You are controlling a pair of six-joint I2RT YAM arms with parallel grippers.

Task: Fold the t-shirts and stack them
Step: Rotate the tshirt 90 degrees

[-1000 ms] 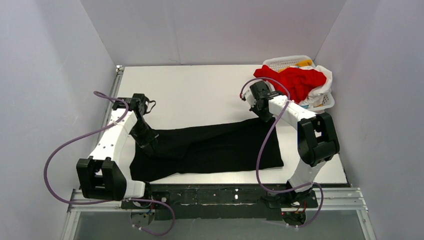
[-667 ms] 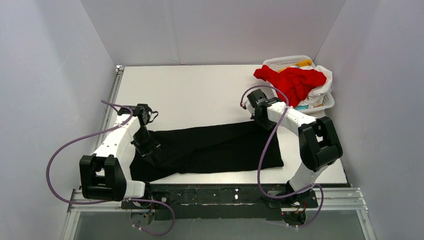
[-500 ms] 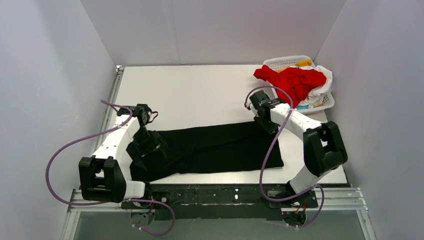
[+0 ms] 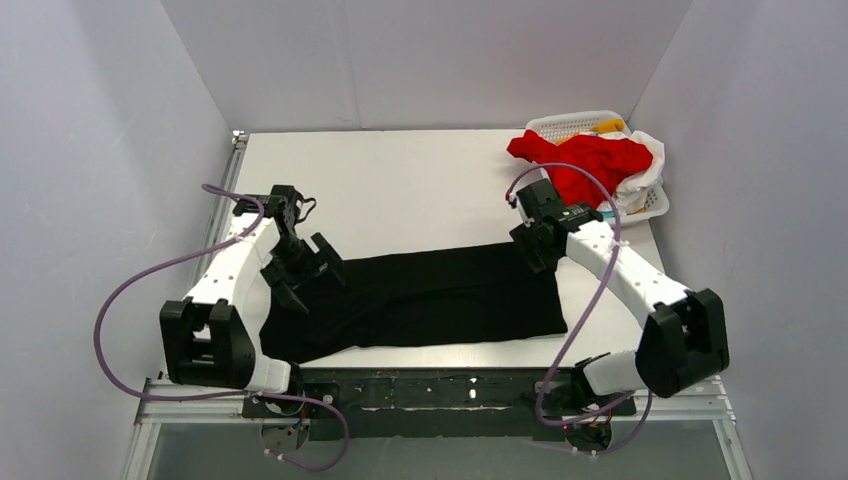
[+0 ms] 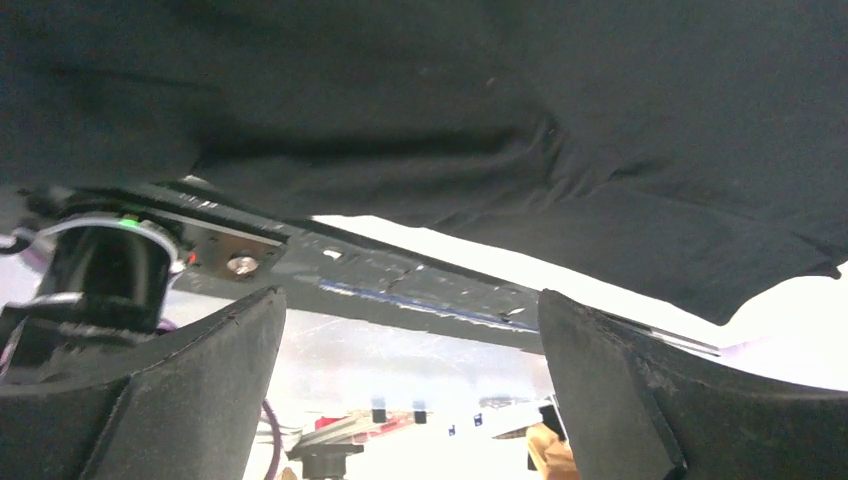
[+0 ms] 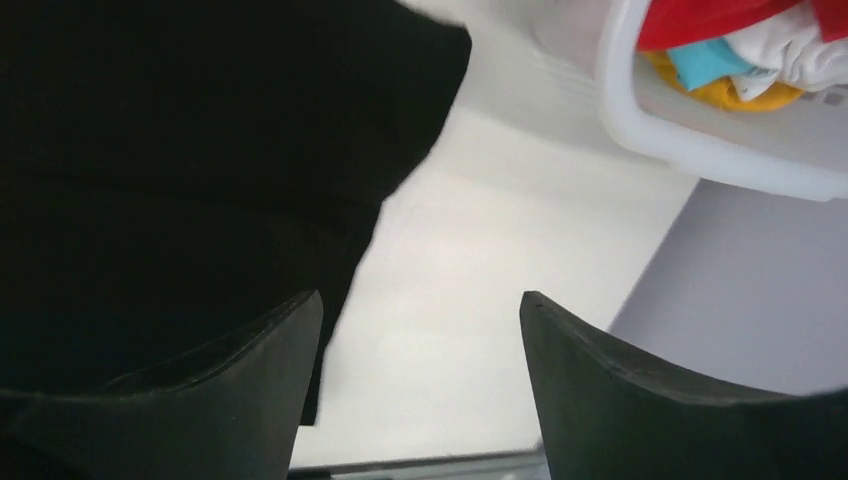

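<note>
- Across the table's (image 4: 400,180) near half, from above, the black shirt (image 4: 430,295) is being shown flat, long axis left-right, flanked by left gripper (image 4: 310,272) and right gripper (image 4: 530,248), probably for folding.
- At the left wrist, jaws are being held wide, empty, near the shirt's edge.
- At the right wrist, jaws are being held wide, empty, beside its corner.

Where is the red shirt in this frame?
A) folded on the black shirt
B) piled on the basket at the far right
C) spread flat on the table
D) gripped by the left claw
B: the red shirt lies bunched over the white basket, away from the black shirt.
</note>
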